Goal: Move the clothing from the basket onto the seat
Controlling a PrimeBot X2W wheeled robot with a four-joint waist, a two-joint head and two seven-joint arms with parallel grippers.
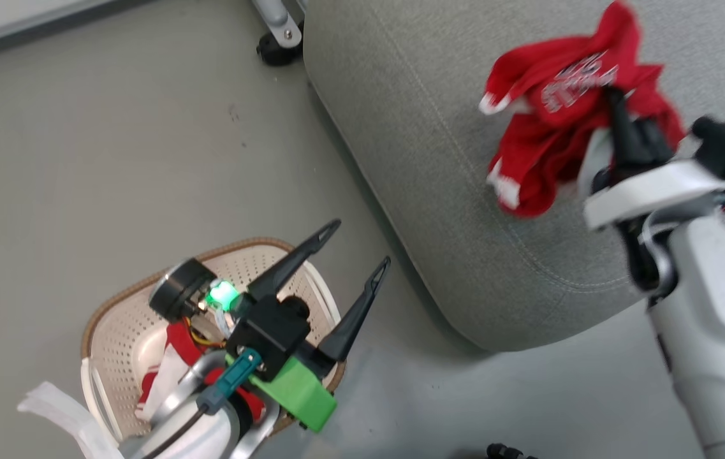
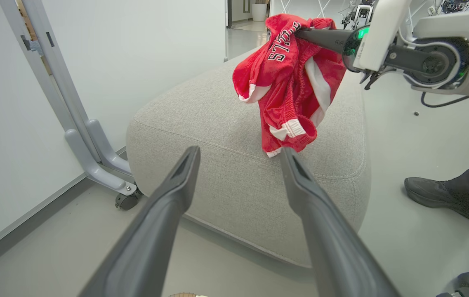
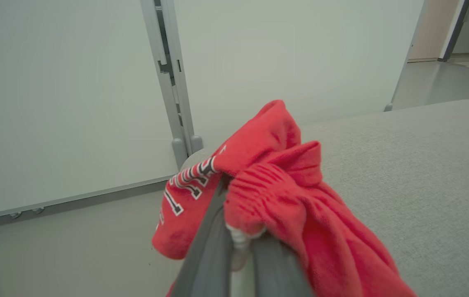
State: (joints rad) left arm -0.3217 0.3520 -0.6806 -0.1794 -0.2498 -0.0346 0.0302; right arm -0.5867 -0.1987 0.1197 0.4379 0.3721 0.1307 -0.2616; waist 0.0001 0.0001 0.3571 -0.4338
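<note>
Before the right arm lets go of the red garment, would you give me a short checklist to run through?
1. Right gripper shut on the held garment: ok.
2. Held garment hangs over the seat, not over the floor: ok.
3. Garment's lower hem resting on the seat: cannot tell.
4. Left gripper open and free, above the basket: ok.
5. Basket emptied: not ok, more red clothing lies inside.
6. Space around the seat free of people: not ok, a person's shoe stands on the floor beside it.
</note>
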